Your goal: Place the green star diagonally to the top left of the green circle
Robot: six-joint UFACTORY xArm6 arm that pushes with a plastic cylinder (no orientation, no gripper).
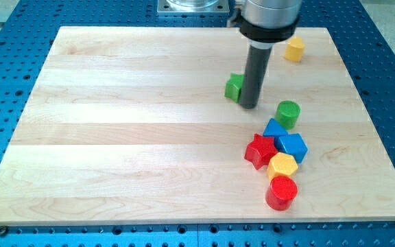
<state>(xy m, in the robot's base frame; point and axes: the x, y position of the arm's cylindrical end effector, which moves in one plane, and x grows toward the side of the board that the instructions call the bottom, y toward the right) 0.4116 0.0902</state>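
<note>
Green star beside our tip, up and to the left of the green circle.

The green star [234, 87] sits on the tabletop [129, 137] in the upper middle, partly hidden by our rod; our tip [249, 106] stands just beside it on the view's right. We carry no gripper, so nothing is grasped. The green circle [288, 113] lies near, toward the view's lower right. Below it cluster a blue block [274, 128], a blue cube [293, 146], a red star [260, 151], a yellow hexagon [282, 165] and a red cylinder [282, 193]. A yellow block [293, 49] sits near the top edge. Bare wood extends from the star toward the view's left and bottom edges.
</note>
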